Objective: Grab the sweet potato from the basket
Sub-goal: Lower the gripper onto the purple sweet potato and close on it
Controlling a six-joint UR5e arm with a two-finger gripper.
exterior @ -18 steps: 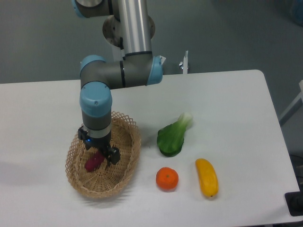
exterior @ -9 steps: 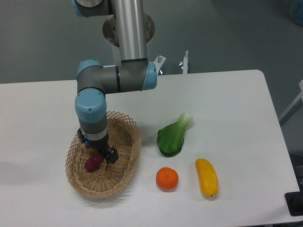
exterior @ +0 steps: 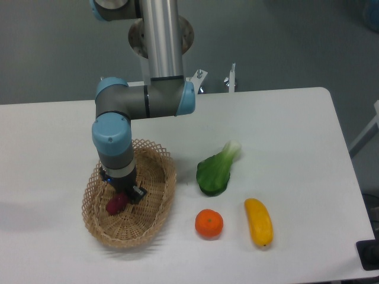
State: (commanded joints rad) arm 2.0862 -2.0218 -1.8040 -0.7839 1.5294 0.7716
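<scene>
camera view: gripper (exterior: pixel 122 197) down inside the wicker basket (exterior: pixel 155 214), straddling the sweet potato (exterior: pixel 115 203) lying on the basket floor. can't tell how far the jaws are open or whether anything's gripped, wrist blocks it. could easily pinch just the tapered end and squirt it out, or snag the weave.

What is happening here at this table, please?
A single robot arm has lowered its gripper into the wicker basket and is working on the reddish-purple sweet potato lying inside. The jaws sit right at the sweet potato, but whether they have closed on it cannot be told from this view. It is not yet lifted out. On the table beside the basket lie a bok choy, an orange and a yellow fruit, all untouched.
</scene>
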